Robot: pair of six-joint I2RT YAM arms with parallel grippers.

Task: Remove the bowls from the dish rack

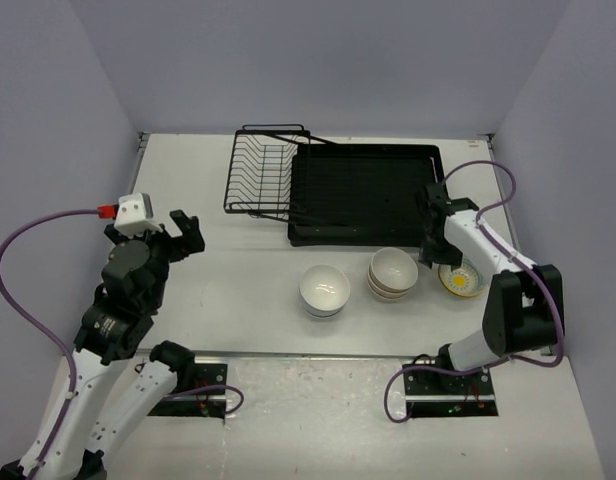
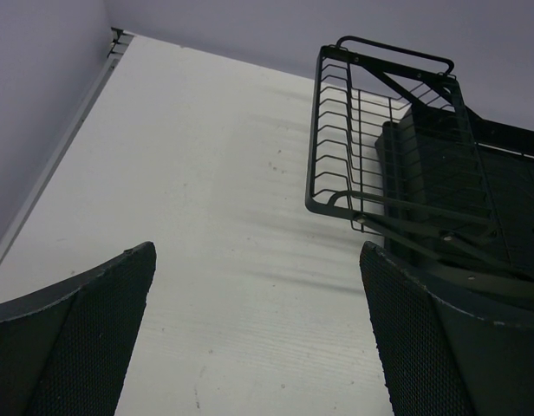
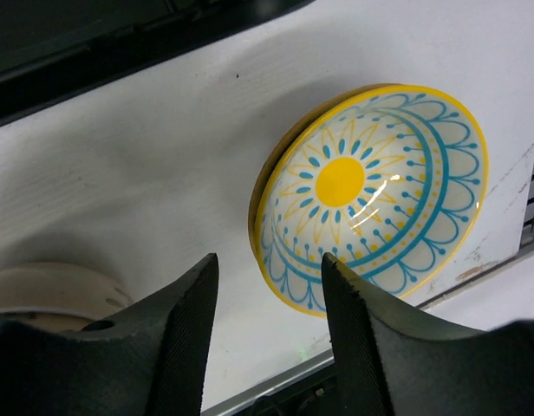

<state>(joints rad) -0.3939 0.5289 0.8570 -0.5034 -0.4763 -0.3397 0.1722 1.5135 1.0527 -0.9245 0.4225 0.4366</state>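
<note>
The black wire dish rack [image 1: 263, 175] and its drain tray [image 1: 363, 195] stand at the back of the table, and no bowl shows in them. On the table in front sit a white bowl [image 1: 324, 290], a stack of cream bowls [image 1: 393, 272] and a yellow-centred patterned bowl [image 1: 461, 281]. My right gripper [image 3: 269, 277] is open just off the left rim of the patterned bowl [image 3: 371, 195], which rests on the table, touched by neither finger. My left gripper [image 2: 258, 286] hangs open and empty over bare table, left of the rack [image 2: 354, 147].
The tray's front edge [image 3: 94, 35] runs close behind the patterned bowl. The cream stack [image 3: 50, 290] sits just left of my right fingers. The table's right edge lies near the patterned bowl. Purple walls enclose the back and sides.
</note>
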